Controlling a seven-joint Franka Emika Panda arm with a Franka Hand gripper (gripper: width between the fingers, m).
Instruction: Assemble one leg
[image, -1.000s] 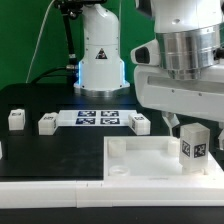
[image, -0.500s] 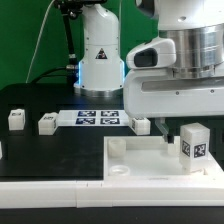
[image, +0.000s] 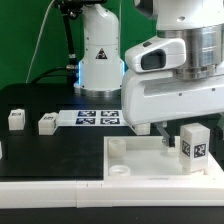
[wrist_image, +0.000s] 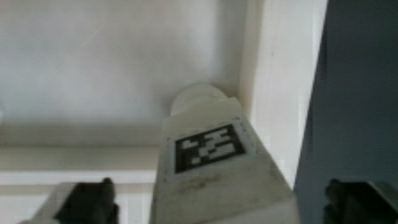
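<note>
A leg (image: 195, 143), a small white block with a black-and-white tag, stands upright on the large white panel (image: 135, 160) at the exterior view's right. My gripper (image: 180, 134) hangs low over it, with one finger (image: 163, 136) beside the leg toward the exterior view's left. In the wrist view the leg (wrist_image: 217, 150) stands between my two dark fingertips with a gap on each side. The gripper (wrist_image: 228, 205) is open and holds nothing.
Other legs lie on the black table: two at the exterior view's left (image: 16, 119) (image: 47, 123) and one (image: 141, 125) partly behind the gripper. The marker board (image: 95, 118) lies between them. The arm's base (image: 100, 55) stands behind.
My gripper has come a little toward the exterior view's left, closer over the standing leg. The leg and the other parts have not moved.
</note>
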